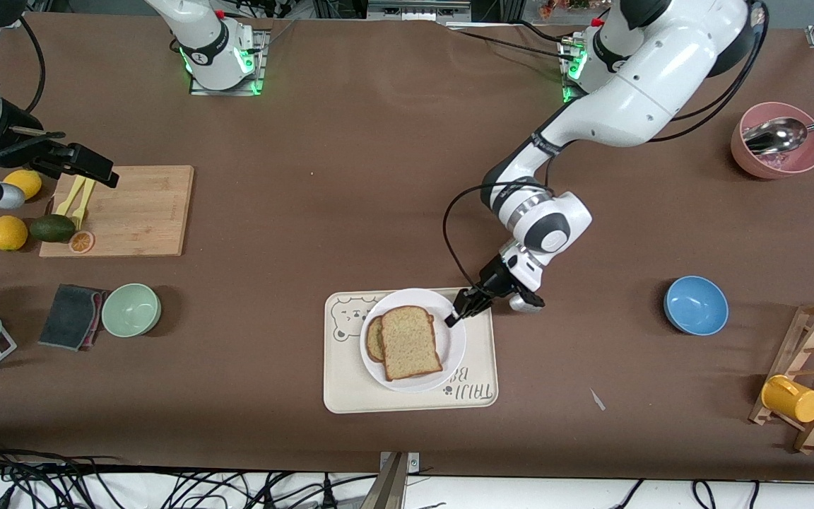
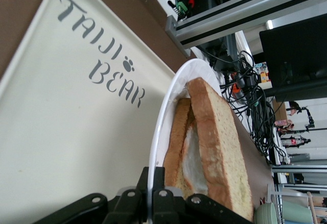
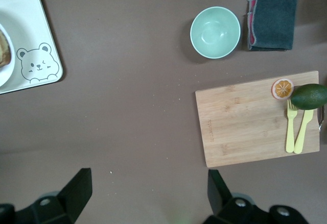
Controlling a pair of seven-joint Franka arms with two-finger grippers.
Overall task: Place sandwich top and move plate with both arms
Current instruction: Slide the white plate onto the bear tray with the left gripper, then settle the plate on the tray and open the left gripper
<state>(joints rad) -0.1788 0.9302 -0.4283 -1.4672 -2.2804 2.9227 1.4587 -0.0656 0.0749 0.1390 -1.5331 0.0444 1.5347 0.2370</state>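
The sandwich top (image 1: 410, 341) lies on the white plate (image 1: 449, 346), over a lower slice that peeks out at one side. The plate is held tilted over a cream bear tray (image 1: 340, 382) near the front camera. My left gripper (image 1: 456, 314) is shut on the plate's rim at the edge toward the left arm's end. In the left wrist view the white rim (image 2: 168, 101) runs between the closed left gripper (image 2: 157, 175), with the sandwich top (image 2: 219, 147) just past it. My right gripper (image 1: 99, 171) waits open, raised over the cutting board (image 1: 131, 208). Nothing lies between the fingers of the right gripper (image 3: 148, 183).
Yellow forks, an orange slice and an avocado (image 1: 52, 227) sit on the board, with lemons beside it. A green bowl (image 1: 131, 309) and grey cloth (image 1: 71, 314) lie nearer the camera. Toward the left arm's end are a blue bowl (image 1: 695, 304), a pink bowl (image 1: 778, 141) and a wooden rack (image 1: 813, 382).
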